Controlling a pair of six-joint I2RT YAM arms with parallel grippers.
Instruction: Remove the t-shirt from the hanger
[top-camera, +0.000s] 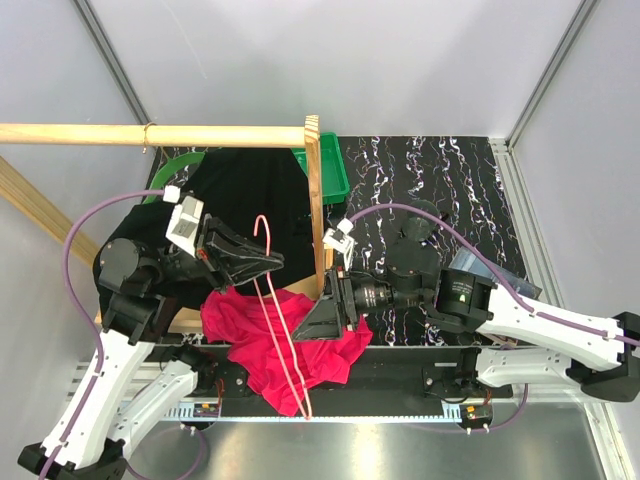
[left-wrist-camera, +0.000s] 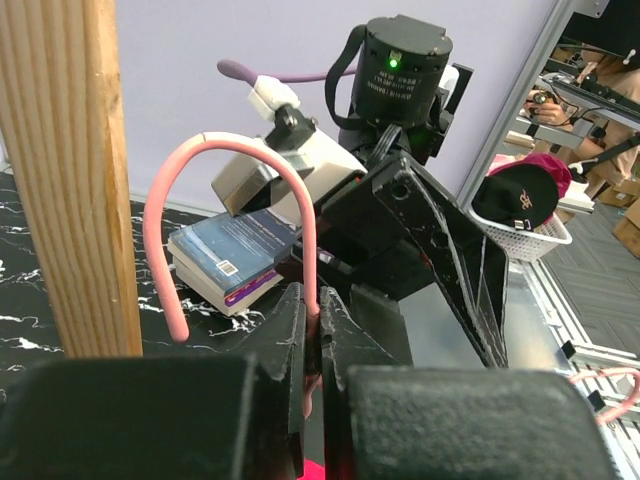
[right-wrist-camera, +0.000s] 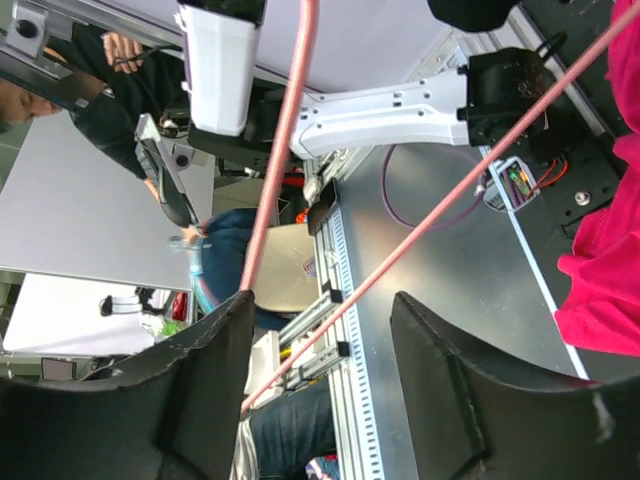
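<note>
Left wrist view: left gripper (left-wrist-camera: 318, 322) clamped on thin pink wire hanger (left-wrist-camera: 308, 232); right gripper (right-wrist-camera: 322, 302), jaws apart, should pinch wire, not magenta fabric t-shirt (right-wrist-camera: 606, 270).

Black marbled table (top-camera: 450, 180) carries a green bin (top-camera: 332, 172), stacked books (left-wrist-camera: 225, 262), red t-shirt (top-camera: 235, 318).

Overhead, 2 wrist close-ups, hanger (left-wrist-camera: 309, 240) shared
</note>
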